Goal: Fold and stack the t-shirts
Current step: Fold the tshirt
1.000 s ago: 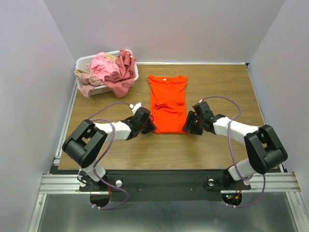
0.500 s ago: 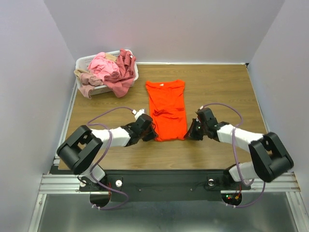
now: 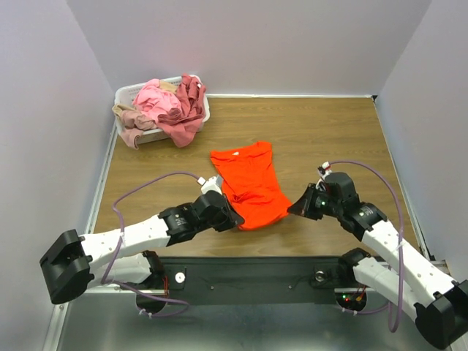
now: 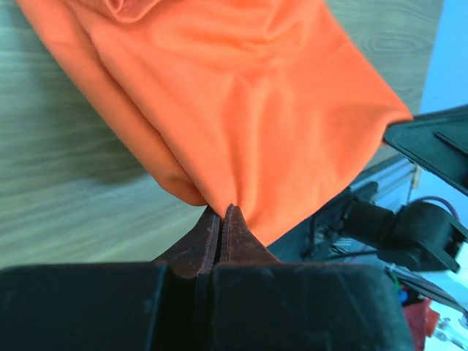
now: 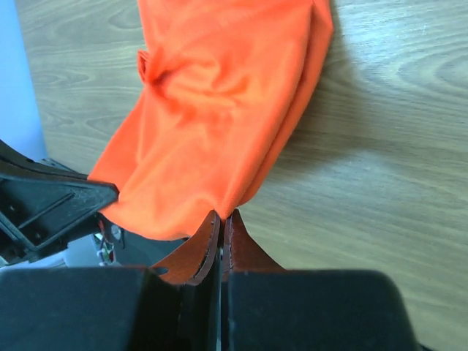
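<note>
A white plastic lattice basket (image 3: 126, 93) stood far beyond the left gripper (image 3: 234, 221) and off to its left, heaped with crumpled t-shirts: a light pink one (image 3: 153, 99), a dusty rose-maroon one (image 3: 187, 115) and a beige one (image 3: 130, 119) spilling over the rim. The left gripper sat low over the wooden table (image 3: 336, 135) with its fingers pressed together, pinching the near left corner of the plain bright orange t-shirt (image 3: 251, 184). In the left wrist view the cloth (image 4: 241, 110) ran straight out of the closed fingertips (image 4: 221, 213) and spread away ahead and to the right, with a shadow on the wood beneath its left edge.

The orange t-shirt stretched between the two grippers at its near end and lay on the table beyond them, collar end farthest away. The right gripper (image 3: 297, 208) was likewise clamped tight on the shirt's near right corner. From the right wrist, the fabric (image 5: 219, 95) rose from the closed tips (image 5: 221, 217) and fanned ahead and leftward, wrinkled near its left edge.
</note>
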You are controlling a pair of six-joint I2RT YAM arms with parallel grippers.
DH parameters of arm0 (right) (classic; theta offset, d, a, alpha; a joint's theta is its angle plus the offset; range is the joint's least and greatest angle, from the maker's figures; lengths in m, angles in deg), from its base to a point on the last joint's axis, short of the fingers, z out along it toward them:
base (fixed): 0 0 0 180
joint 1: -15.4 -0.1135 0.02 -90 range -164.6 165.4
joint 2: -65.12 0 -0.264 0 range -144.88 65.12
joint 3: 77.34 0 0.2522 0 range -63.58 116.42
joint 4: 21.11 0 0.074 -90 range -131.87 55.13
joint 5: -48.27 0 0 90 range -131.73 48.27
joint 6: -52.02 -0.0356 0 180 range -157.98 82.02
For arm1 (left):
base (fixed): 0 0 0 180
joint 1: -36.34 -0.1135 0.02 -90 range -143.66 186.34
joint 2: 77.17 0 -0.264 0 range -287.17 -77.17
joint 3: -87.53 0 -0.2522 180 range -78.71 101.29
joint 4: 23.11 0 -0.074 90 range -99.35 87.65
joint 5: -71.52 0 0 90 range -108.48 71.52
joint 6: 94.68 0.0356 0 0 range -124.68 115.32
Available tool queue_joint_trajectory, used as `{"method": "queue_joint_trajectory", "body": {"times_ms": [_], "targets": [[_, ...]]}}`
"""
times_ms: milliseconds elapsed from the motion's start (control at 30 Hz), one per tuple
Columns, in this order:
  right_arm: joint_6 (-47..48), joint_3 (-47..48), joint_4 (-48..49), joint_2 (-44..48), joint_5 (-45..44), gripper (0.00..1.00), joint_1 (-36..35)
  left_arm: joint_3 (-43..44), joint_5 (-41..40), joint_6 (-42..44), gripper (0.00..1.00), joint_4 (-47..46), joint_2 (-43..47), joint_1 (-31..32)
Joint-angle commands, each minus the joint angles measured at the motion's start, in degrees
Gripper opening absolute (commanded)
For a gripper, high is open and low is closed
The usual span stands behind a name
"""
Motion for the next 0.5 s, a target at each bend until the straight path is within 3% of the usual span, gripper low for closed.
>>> {"method": "queue_joint_trajectory", "body": {"times_ms": [0,200,467], "targets": [[0.9,6.9,-1.6,-0.5,0.0,0.01,0.2,1.5,-2.8,-0.6,0.0,2.7,3.2,0.6],[2.0,17.5,-1.6,-7.4,-4.3,0.0,0.2,7.5,-9.0,-0.6,0.0,7.8,2.7,-0.4],[3.1,27.6,-1.5,-18.0,-9.3,0.0,0.2,11.8,-4.1,6.0,0.0,5.4,-0.4,-10.6]]}}
